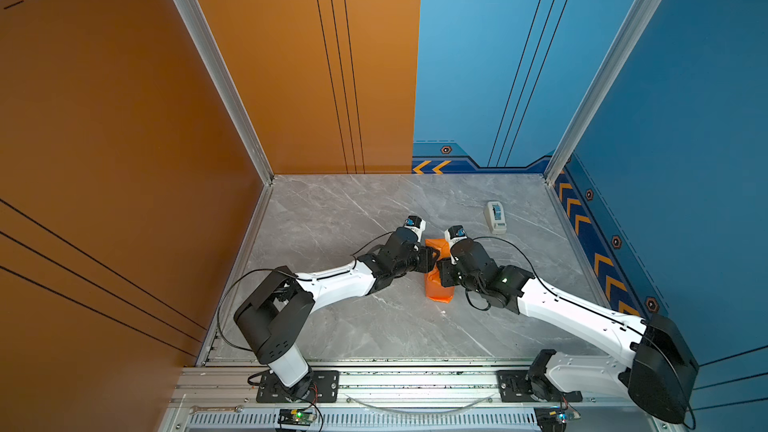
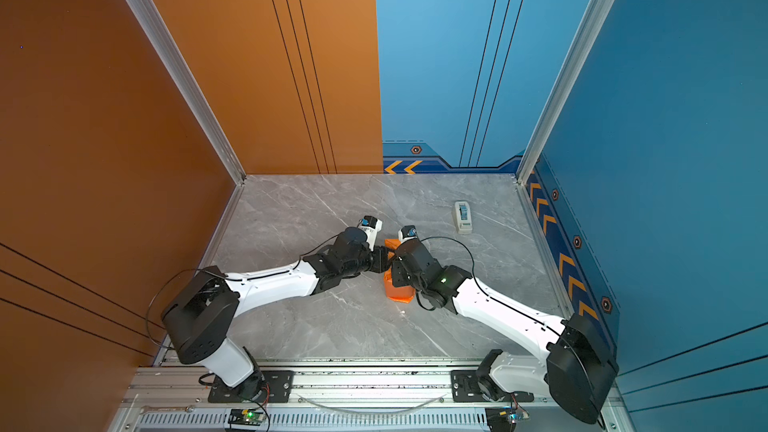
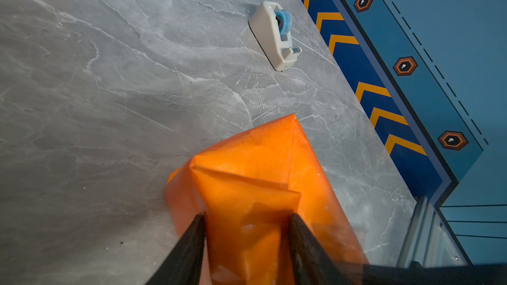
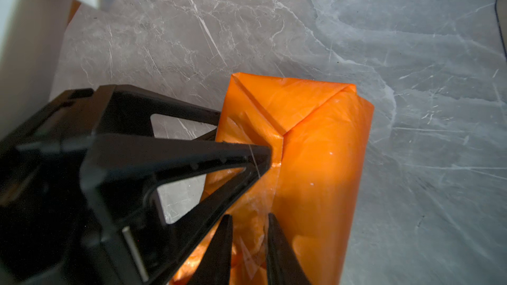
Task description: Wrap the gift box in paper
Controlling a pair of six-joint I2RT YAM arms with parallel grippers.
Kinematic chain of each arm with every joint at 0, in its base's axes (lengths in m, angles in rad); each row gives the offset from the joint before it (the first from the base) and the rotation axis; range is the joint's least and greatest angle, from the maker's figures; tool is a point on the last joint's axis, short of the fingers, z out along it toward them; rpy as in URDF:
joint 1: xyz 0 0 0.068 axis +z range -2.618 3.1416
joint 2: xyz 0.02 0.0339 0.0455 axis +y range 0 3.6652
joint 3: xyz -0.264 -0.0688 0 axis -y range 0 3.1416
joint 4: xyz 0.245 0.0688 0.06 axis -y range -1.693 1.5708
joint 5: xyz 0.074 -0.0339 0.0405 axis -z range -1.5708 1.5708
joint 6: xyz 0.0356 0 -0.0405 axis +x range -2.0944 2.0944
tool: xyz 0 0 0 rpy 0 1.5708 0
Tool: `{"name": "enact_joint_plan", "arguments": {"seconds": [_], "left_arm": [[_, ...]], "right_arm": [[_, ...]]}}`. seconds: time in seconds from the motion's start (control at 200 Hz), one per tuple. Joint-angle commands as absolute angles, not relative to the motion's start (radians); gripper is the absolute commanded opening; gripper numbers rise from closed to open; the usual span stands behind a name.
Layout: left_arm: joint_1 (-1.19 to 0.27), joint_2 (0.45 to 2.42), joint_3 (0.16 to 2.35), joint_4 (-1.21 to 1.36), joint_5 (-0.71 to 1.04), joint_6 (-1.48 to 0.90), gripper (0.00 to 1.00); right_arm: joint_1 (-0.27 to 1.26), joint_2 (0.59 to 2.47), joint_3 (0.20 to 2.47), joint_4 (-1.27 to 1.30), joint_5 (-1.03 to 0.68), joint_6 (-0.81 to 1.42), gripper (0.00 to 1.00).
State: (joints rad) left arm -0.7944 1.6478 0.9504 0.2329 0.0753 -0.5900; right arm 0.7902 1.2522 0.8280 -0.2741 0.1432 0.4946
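- The box was hidden: the paper (image 1: 437, 290), orange face out, covered it completely, and the parcel lay mid-table (image 1: 353, 222) between the two arms.
- The wrapping looked mostly done. A long seam ran along the top, and the far end was folded into neat triangular flaps.
- The near end stuck out clear of the grippers, but I could not tell whether it was closed.
- The left gripper (image 3: 247, 215) had its jaws about half apart with the wrapped parcel between them, apparently pinning the paper.
- The right gripper (image 4: 249, 217) had its jaws only slightly parted over the seam. Nothing was clearly gripped between them.
- A glossy streak on the seam may have been tape, though this was uncertain. The dispenser (image 1: 495, 217) stood well apart.
- What was probably left was to secure the seam and check the near end.
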Motion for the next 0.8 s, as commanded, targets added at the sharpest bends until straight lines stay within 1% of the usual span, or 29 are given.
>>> {"name": "enact_joint_plan", "arguments": {"seconds": [0.0, 0.11, 0.35, 0.421, 0.556, 0.581, 0.791], "left_arm": [[-0.795, 1.699, 0.926, 0.083, 0.028, -0.554, 0.50], [-0.795, 1.701, 0.927, 0.081, 0.029, -0.552, 0.50], [-0.795, 1.701, 0.927, 0.081, 0.028, -0.553, 0.50], [-0.795, 1.701, 0.929, 0.080, 0.028, -0.551, 0.50], [-0.795, 1.701, 0.928, 0.080, 0.028, -0.549, 0.50], [-0.795, 1.701, 0.928, 0.080, 0.028, -0.549, 0.50], [-0.795, 1.699, 0.928, 0.081, 0.028, -0.550, 0.50]], "right_arm": [[0.784, 1.288, 0.814, -0.493, 0.230, 0.414, 0.29], [0.783, 1.280, 0.829, -0.503, 0.231, 0.396, 0.33], [0.744, 1.260, 0.882, -0.470, 0.114, 0.407, 0.43], [0.727, 1.252, 0.893, -0.465, 0.085, 0.419, 0.49], [0.709, 1.235, 0.902, -0.447, 0.026, 0.444, 0.57], [0.675, 1.230, 0.903, -0.442, 0.017, 0.449, 0.59], [0.615, 1.176, 0.902, -0.411, -0.081, 0.472, 0.67]]}}
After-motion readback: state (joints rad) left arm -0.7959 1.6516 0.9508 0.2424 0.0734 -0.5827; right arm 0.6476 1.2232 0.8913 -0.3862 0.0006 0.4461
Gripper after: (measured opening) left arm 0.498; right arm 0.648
